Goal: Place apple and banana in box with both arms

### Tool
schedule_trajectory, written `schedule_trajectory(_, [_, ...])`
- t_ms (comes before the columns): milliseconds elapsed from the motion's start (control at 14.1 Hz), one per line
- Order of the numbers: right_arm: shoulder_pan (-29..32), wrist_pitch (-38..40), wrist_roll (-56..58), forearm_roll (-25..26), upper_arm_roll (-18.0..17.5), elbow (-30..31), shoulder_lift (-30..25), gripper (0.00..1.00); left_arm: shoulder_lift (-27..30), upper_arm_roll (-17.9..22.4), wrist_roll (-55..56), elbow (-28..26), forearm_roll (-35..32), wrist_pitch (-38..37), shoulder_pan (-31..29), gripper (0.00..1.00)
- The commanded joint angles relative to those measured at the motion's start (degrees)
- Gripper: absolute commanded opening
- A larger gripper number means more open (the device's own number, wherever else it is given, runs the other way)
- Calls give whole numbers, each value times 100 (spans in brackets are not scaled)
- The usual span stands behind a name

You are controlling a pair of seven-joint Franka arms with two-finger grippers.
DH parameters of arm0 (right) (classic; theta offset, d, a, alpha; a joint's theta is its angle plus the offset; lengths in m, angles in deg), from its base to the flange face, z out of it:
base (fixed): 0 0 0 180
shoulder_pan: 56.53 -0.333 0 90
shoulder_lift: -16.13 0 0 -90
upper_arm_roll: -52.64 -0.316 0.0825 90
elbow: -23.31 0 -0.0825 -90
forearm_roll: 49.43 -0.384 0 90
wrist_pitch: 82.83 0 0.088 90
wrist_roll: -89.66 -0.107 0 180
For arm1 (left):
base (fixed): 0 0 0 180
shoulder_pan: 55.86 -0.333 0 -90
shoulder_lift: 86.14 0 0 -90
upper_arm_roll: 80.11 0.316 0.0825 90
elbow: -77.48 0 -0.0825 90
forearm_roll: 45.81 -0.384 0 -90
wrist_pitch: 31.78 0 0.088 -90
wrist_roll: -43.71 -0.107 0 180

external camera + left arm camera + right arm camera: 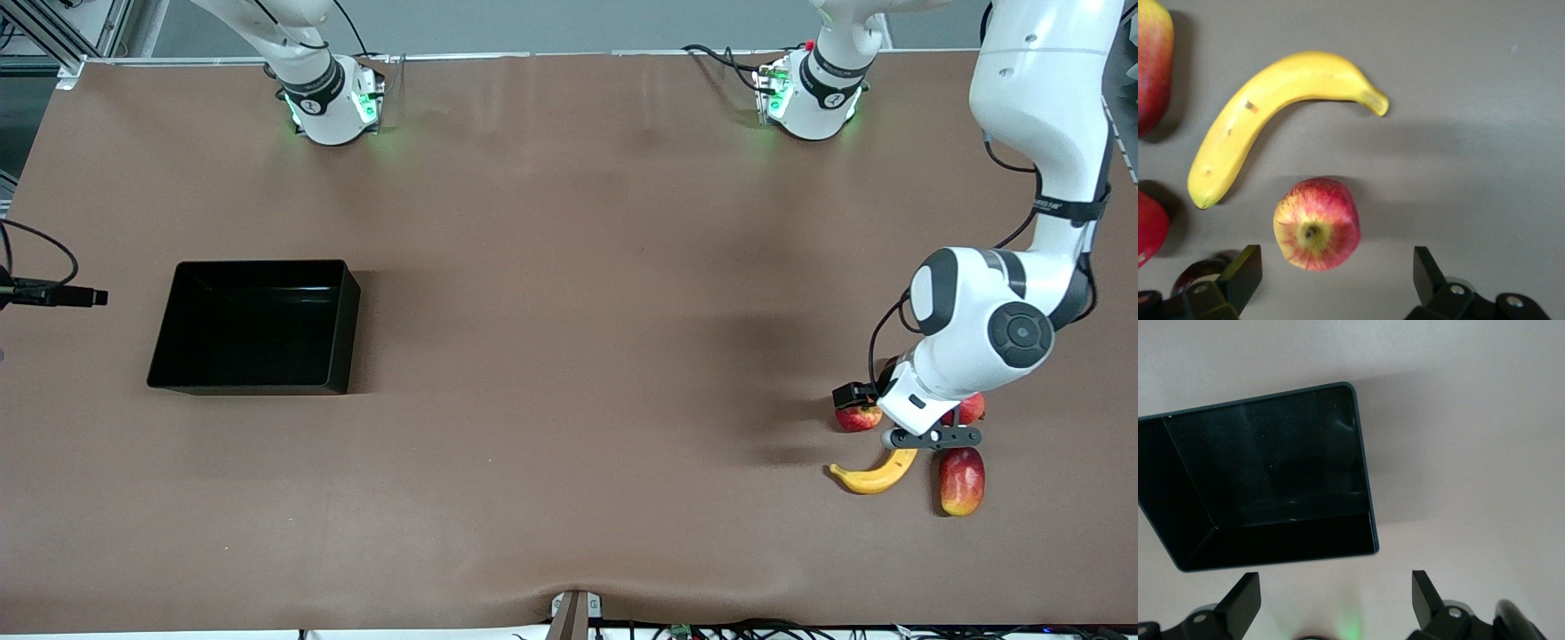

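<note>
The apple (858, 419), red with yellow patches, lies near the left arm's end of the table. The yellow banana (876, 474) lies just nearer the front camera. My left gripper (932, 437) hangs low over these fruits. In the left wrist view it (1337, 277) is open and empty, with the apple (1317, 223) just off its fingertips (1245, 272) and the banana (1271, 107) past the apple. The black box (348, 324) stands empty toward the right arm's end. My right gripper (1336, 597) is open and empty, high above the table beside the box (1365, 487); the front view shows it at the left edge.
A red-yellow mango-like fruit (961, 480) lies beside the banana, toward the left arm's end. A smooth pink-red round fruit (971, 408) sits partly under the left wrist. My right gripper sticks in at the table edge beside the box.
</note>
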Motion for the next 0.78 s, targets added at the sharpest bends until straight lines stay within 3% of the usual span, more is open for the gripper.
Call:
schedule_trajectory(0, [123, -1021, 443, -163, -98, 964, -83, 100, -36, 67, 76, -134, 10, 218, 12, 100])
schedule_trajectory(284, [79, -2402, 497, -180, -98, 2056, -83, 100, -212, 182, 76, -116, -156, 341, 12, 100])
schedule_trajectory(427, [62, -3526, 514, -163, -98, 2591, -48, 100, -230, 182, 181, -90, -166, 384, 4, 100])
schedule_trajectory(498, [44, -3853, 523, -163, -98, 2812, -30, 88, -317, 182, 295, -73, -174, 446, 12, 100])
schedule_trajectory(569, [35, -3943, 523, -163, -98, 2918, -30, 67, -361, 182, 348, -72, -174, 533, 30, 100])
schedule_trajectory(640, [53, -3944, 541, -163, -107, 2937, -21, 37, -388, 182, 348, -72, -183, 586, 39, 100])
schedule_trajectory(711, [70, -3953, 619, -163, -107, 2937, -21, 1, -405, 182, 348, -55, -192, 604, 56, 100])
